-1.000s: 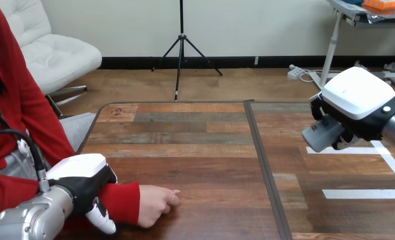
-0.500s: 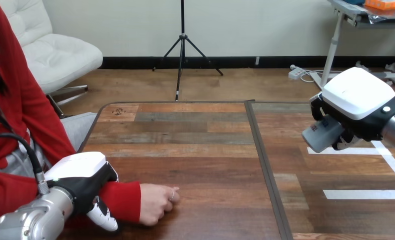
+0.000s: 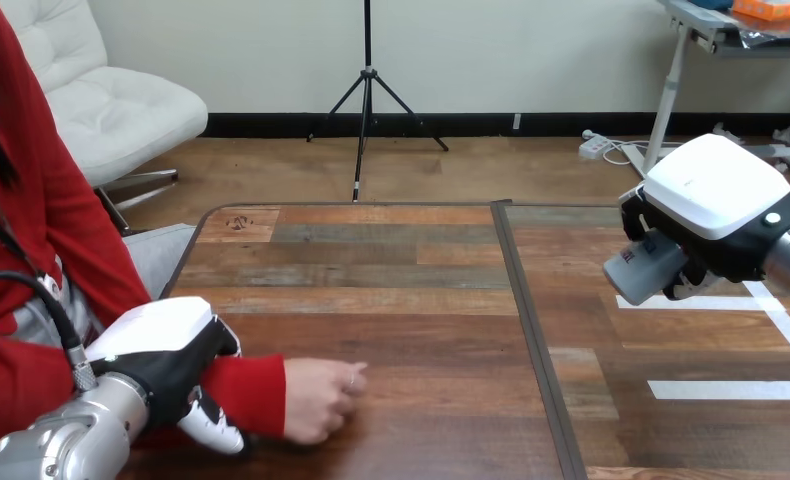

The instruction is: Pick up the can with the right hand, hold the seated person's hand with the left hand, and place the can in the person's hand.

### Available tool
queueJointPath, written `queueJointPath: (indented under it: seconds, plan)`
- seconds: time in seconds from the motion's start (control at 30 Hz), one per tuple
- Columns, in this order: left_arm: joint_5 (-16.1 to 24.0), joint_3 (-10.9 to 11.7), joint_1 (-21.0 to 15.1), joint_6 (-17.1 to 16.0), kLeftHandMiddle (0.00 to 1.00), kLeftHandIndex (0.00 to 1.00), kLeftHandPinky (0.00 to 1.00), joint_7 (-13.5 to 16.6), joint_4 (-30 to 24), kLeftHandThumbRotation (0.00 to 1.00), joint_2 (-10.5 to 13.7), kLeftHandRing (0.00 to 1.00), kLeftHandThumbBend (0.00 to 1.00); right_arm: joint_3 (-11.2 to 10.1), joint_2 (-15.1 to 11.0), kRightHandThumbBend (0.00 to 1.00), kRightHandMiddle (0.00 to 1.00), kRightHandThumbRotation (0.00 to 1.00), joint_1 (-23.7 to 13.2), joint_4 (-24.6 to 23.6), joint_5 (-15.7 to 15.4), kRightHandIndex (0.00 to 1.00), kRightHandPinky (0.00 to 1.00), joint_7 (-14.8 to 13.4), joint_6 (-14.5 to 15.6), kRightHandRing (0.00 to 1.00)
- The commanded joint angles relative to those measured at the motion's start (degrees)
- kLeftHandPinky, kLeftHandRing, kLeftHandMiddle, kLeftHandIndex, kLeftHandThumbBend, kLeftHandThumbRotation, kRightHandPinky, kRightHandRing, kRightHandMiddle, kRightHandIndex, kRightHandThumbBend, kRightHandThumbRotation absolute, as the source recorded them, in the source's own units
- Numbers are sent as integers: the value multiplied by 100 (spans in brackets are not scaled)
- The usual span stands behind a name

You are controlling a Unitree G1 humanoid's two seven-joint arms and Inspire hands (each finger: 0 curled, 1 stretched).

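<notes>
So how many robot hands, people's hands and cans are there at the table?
2 robot hands: left hand, right hand
1 person's hand
1 can
Total: 4

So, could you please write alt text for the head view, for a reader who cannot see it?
The robot's right hand holds a grey can above the wooden table at the right. At lower left, its left hand curls round the person's red-sleeved wrist; the person's hand rests closed on the table.
</notes>
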Motion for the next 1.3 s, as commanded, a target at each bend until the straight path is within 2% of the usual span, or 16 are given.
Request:
queueJointPath:
  seconds: [0.0,0.2,0.3,0.5,0.63,0.7,0.83,1.0,1.27]
  plan:
    - [-108,204,-488,-166,39,43,22,323,-701,0,-132,30,71,-74,97,73,49,0,-471,-56,108,45,39,-85,113,45]
    - [-177,249,-562,-168,39,43,22,313,-834,0,-165,30,71,-83,184,74,47,0,-505,-53,147,44,37,57,135,43]
    - [-193,265,-613,-133,39,43,22,288,-898,0,-180,29,71,-93,227,74,47,0,-527,-59,176,45,37,213,156,43]
    - [-221,311,-682,-164,38,42,21,386,-983,0,-226,29,72,-93,299,74,48,0,-565,-52,183,46,38,314,147,44]
    - [-346,381,-713,-274,37,41,21,579,-973,0,-287,28,74,-88,354,73,48,0,-588,-80,166,46,39,377,174,44]
    - [-403,407,-726,-292,37,41,20,637,-977,0,-319,28,75,-89,373,73,48,0,-595,-86,160,46,39,392,180,44]
    - [-518,453,-791,-221,36,41,20,689,-1017,0,-420,27,75,-39,439,72,47,0,-619,-78,62,45,38,209,216,43]
    - [-619,494,-885,-112,36,41,20,665,-1078,0,-522,28,74,-21,511,70,47,0,-659,-73,41,45,37,258,239,42]
    - [-732,541,-1024,-152,37,40,21,787,-1097,0,-624,28,73,2,634,68,47,0,-730,-118,19,45,37,307,253,42]
